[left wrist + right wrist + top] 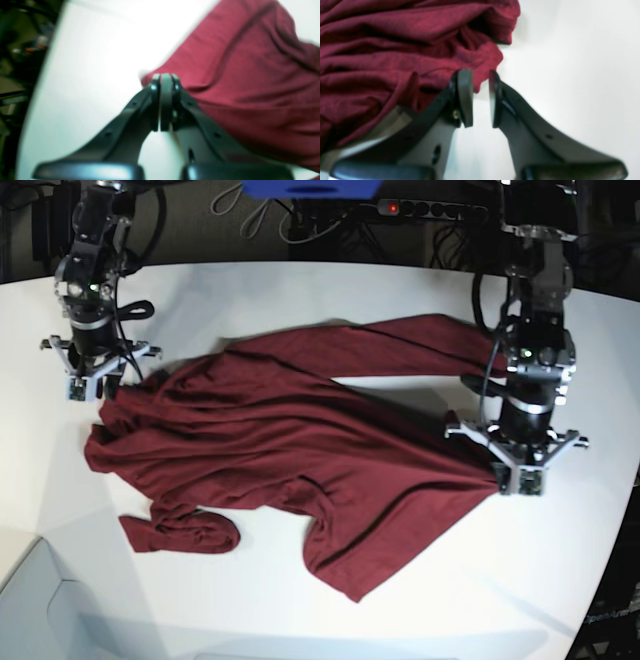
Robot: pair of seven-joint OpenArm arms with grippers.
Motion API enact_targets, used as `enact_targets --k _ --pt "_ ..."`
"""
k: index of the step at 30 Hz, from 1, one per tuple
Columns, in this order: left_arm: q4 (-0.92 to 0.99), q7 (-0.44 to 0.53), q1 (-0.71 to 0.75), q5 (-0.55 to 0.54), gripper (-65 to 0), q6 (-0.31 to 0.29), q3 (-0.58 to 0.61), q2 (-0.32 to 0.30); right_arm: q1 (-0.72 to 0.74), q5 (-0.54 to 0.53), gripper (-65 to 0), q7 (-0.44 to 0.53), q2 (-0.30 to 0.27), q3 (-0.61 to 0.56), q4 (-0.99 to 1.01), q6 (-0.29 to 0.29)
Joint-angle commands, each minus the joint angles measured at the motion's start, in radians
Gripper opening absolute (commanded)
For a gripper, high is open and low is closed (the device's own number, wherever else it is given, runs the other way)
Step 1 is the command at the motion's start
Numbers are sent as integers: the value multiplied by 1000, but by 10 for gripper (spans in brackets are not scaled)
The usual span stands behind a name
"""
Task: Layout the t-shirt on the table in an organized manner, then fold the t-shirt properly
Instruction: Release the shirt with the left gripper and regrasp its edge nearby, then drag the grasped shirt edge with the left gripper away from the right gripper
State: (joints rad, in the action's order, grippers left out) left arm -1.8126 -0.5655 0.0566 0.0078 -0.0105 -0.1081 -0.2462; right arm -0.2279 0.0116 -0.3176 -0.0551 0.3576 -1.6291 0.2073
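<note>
You've got the t-shirt sprawled across the middle of the counter, bunched and wrinkled. Your right hand sits at its far-left edge, your left hand at its right edge, well apart.

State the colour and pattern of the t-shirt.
The t-shirt is plain dark red, maroon, with no print; the base view shows it best.
</note>
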Motion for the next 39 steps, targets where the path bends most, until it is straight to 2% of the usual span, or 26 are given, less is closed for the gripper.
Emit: enact_targets --k 1,7,17,19,21,24,26,30,37,39 --pt "-37 25 2 7 -648 7 -25 -8 5 -6 -550 25 -10 4 -18 -7" --pt "-51 25 59 7 -647 7 -103 -9 5 -6 -550 25 -10 4 -18 -7" --pt "-5 25 85 1 -641 5 -94 -5 -3 -6 -550 25 -9 4 -18 -7" --pt "-3 25 78 1 -601 5 -94 -3 -5 -6 -550 25 -7 4 -18 -7" --pt "18 25 58 -1 -527 5 -91 15 -5 -6 -550 25 -4 4 -15 -7" --pt "73 25 -19 7 -386 5 -61 55 -5 -6 -550 22 -1 1 -12 -7" --pt "115 26 -79 1 -341 5 -26 67 -9 -6 -550 21 4 -19 -12 -7" --pt "276 28 -235 1 -338 10 75 109 -24 -6 -550 21 4 -62 -12 -7" --pt "778 46 -565 5 -338 11 153 229 -54 -6 -550 19 4 -164 -12 -7" --pt "962 106 -667 7 -338 10 158 261 -55 -6 -550 19 4 -180 -12 -7"
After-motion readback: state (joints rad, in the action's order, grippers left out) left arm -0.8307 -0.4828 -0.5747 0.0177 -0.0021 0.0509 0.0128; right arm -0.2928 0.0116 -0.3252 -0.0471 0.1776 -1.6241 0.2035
